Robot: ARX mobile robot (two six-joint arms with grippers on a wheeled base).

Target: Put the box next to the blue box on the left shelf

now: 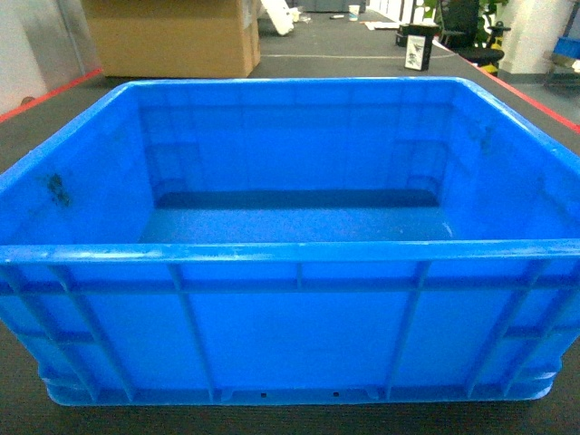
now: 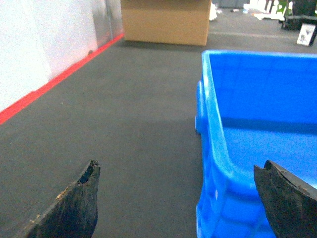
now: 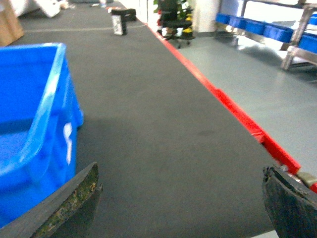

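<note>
Floor: dark grey matting (image 1: 299, 65) is carrying everything, with a red strip (image 3: 233, 109) running along its right edge and another red line (image 2: 54, 82) along its left edge by a white wall.
Writing: no lettering is reading clearly; a small black-and-white sign (image 1: 418, 47) is standing far back on the matting, its print too small to make out.
Box: one bright-blue plastic crate (image 1: 290, 317) is sitting on the matting directly ahead, filling most of the head view.
Box look: a thick rounded rim is running round the top, vertical ribs are lining the outer near wall, and the inside floor is showing smooth; a dark smudge is marking the inner left wall.
Left gripper: the left gripper (image 2: 190, 198) is hovering with its two dark, worn fingers (image 2: 74, 206) spread wide, short of the crate's near left corner and gripping nothing.
Right gripper: the right gripper (image 3: 188, 203) is hanging just beside the crate's right wall, its fingers (image 3: 64, 208) likewise spread apart and gripping nothing.
Cardboard carton: one large brown carton (image 1: 172, 36) is standing at the far left of the matting.
Background: an office chair (image 3: 173, 25) and green plant are showing far back; several blue bins (image 3: 277, 30) are resting on a metal rack beyond the red strip at right.
</note>
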